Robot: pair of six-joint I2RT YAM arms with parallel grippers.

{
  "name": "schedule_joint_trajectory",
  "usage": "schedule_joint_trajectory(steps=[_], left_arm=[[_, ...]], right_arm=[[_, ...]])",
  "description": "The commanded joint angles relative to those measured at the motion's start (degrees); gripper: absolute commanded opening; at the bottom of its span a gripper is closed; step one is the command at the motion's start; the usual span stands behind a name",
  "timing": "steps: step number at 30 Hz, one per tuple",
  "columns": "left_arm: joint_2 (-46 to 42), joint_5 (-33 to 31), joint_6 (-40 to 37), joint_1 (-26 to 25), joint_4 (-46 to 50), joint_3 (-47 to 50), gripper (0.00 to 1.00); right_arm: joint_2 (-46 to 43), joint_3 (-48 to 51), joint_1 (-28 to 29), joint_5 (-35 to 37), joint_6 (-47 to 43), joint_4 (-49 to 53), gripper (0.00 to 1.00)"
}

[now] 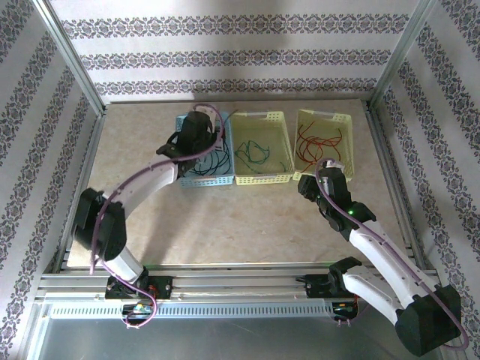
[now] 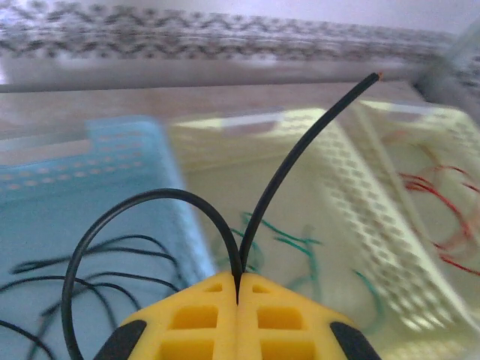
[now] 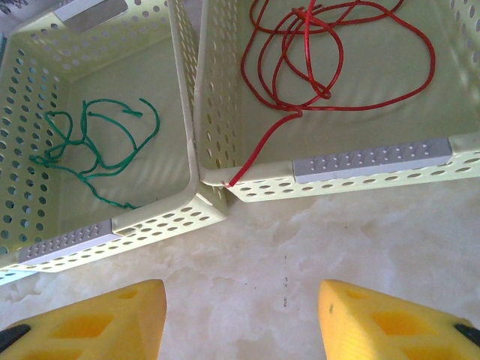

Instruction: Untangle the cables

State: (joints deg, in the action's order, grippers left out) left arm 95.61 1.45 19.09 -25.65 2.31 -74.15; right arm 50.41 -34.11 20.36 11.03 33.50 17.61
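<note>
Left hand [image 2: 237, 298] is clamped tight, yellow fingers pinched together on one thin black cable [image 2: 300, 142]. It's held up above the blue perforated plastic basket [image 2: 112, 161], one end looping round to the left, the other sticking up and away to the right. Below it, more loose black wires [image 2: 45, 266] lie in that blue basket.

Over to the right hand [image 3: 236, 322]: partly open, nothing between its fingers, hovering over the pale marbled surface [image 3: 247, 247] just in front of the other two baskets.

The sorting looks well advanced. The thin green cables [image 3: 56, 155] lie curled in the middle pale-yellow perforated basket [image 3: 30, 112], and the thin red cables [image 3: 324, 94] sit in the right-hand pale-yellow basket [image 3: 360, 161]. One red tail runs down to that basket's near left corner; whether it pokes through the wall I can't tell.

No stray wire shows on the bare surface in the overhead view. My read: colours are separated and this black one could be the last in hand. What's left is letting it go into the blue basket. The red bunch does look looped on itself, so some loosening may remain.
</note>
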Motion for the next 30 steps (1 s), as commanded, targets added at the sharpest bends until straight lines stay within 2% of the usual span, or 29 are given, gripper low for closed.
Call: schedule_joint_trajectory(steps=[1, 5, 11, 24, 28, 30], left_arm=[[3.2, -1.3, 0.2, 1.0, 4.0, -3.6, 0.0], [6.4, -4.7, -1.0, 1.1, 7.3, -7.7, 0.0], [8.2, -8.5, 1.4, 1.2, 6.9, -7.2, 0.0], [16.6, -9.0, 4.1, 2.4, 7.8, -11.1, 0.02], [14.5, -9.1, 3.2, 2.3, 7.6, -11.2, 0.51], [11.7, -9.2, 2.7, 2.1, 6.4, -9.5, 0.65]], right_arm=[[-0.6, -1.8, -0.5, -0.4, -1.2, 0.7, 0.56], [-1.5, -1.8, -0.7, -0.1, -1.6, 1.1, 0.56], [-2.7, -0.9, -0.8, -0.3, -1.2, 1.7, 0.56], [-8.3, 1.4, -1.3, 0.5, -1.2, 4.6, 0.56], [-9.5, 1.7, -1.8, 1.3, -1.3, 5.9, 0.56], [-9.8, 1.7, -2.2, 1.8, -1.5, 6.5, 0.57]])
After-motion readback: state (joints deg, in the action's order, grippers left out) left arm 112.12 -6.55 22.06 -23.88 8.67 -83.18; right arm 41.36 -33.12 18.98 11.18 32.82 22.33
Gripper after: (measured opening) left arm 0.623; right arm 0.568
